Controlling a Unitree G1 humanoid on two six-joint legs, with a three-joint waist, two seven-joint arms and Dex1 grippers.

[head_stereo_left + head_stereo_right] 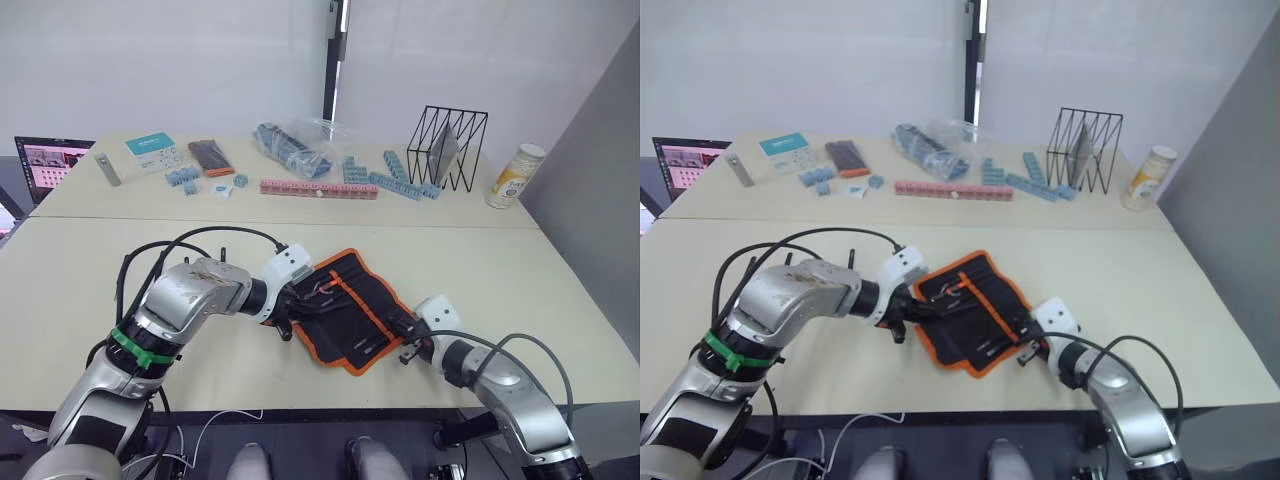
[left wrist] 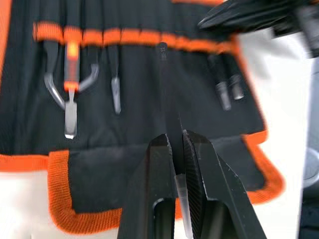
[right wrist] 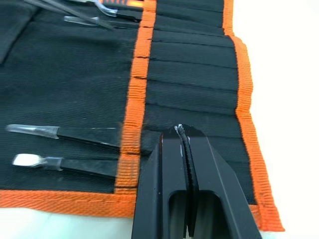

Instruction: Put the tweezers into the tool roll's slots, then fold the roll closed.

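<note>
1. The tool roll (image 1: pixel 345 308) lies unfolded on the near part of the table (image 1: pixel 520 270), tilted, between the two arms.
2. The left pincer (image 2: pixel 175 144) is over the roll's near-left edge, its fingers nearly closed on a slim black tweezer (image 2: pixel 167 99) whose far end reaches the orange inner strip (image 2: pixel 134 37).
3. In the left wrist view, other tools already sit under that strip: a pair with an orange handle (image 2: pixel 71 74) and two short tips (image 2: pixel 227 92) farther along.
4. The right pincer (image 3: pixel 183 132) rests on the roll's slots (image 3: pixel 192 74) at its right end, fingers pressed together with nothing visible between them.
5. Beside it, two tweezers (image 3: pixel 65 147) lie tucked under the orange strip.
6. At the table's far side stand a wire rack (image 1: pixel 447 147), blue blocks (image 1: pixel 385 178) and a can (image 1: pixel 517 175).
</note>
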